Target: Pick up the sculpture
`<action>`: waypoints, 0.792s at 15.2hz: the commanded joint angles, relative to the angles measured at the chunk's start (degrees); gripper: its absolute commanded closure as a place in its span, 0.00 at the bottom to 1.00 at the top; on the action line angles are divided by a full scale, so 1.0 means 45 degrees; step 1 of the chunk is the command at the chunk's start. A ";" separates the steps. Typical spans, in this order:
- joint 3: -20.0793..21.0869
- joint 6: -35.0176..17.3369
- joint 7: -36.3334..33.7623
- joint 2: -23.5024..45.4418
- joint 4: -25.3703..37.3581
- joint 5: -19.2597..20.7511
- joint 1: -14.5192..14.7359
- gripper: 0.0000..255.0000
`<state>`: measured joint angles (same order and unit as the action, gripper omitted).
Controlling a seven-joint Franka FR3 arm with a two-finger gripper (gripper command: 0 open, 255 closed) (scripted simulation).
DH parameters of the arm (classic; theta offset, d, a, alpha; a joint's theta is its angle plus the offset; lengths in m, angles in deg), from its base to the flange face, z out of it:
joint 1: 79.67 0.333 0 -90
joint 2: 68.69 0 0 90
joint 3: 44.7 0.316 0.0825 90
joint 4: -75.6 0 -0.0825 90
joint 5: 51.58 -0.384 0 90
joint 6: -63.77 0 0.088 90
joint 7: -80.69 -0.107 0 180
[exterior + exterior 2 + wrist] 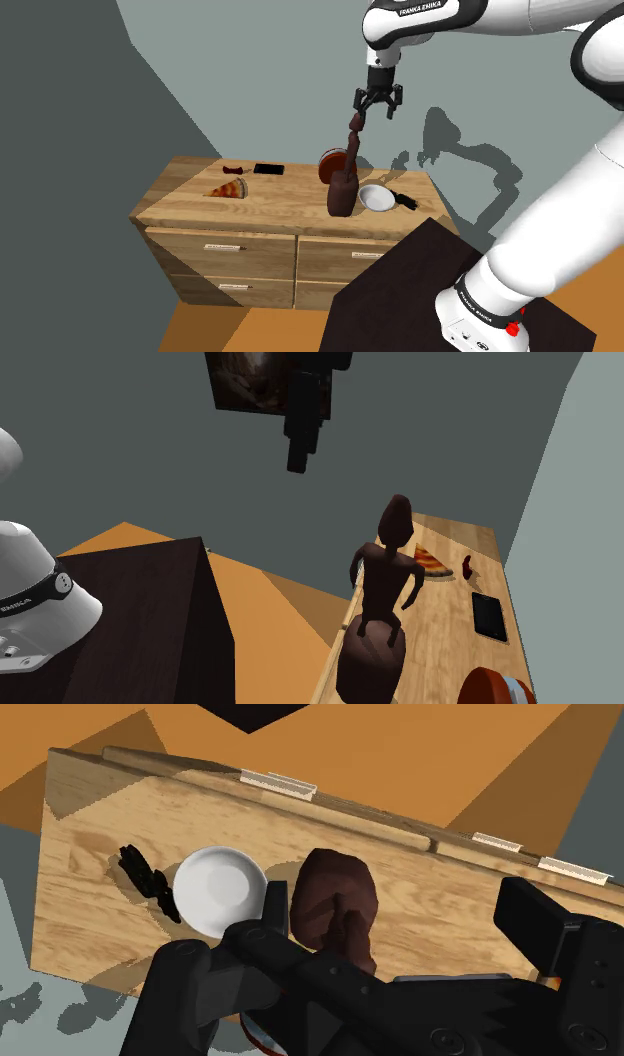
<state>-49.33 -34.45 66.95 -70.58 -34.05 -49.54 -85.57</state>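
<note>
End effector [379,110] spread wide above sculpture [342,190], near the dresser's [185,195] front edge.

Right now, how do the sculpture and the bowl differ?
The sculpture is dark brown; the bowl is white. The sculpture stands upright, a slim figure on a bulging base; the bowl sits low and round, mouth up. The sculpture rises far higher than the bowl. Both rest side by side on the wooden dresser top.
</note>
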 commanded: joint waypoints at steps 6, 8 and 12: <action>-0.0359 0.0274 -0.0308 0.3873 0.3541 -0.0858 -0.0478 0.00; -0.0432 0.0495 -0.0390 0.5011 0.4723 -0.1124 -0.0673 0.00; -0.0527 0.1198 -0.0610 0.7442 0.7500 -0.1663 -0.1141 0.00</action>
<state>-51.60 -29.71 64.52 -39.67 -3.11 -56.41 -90.19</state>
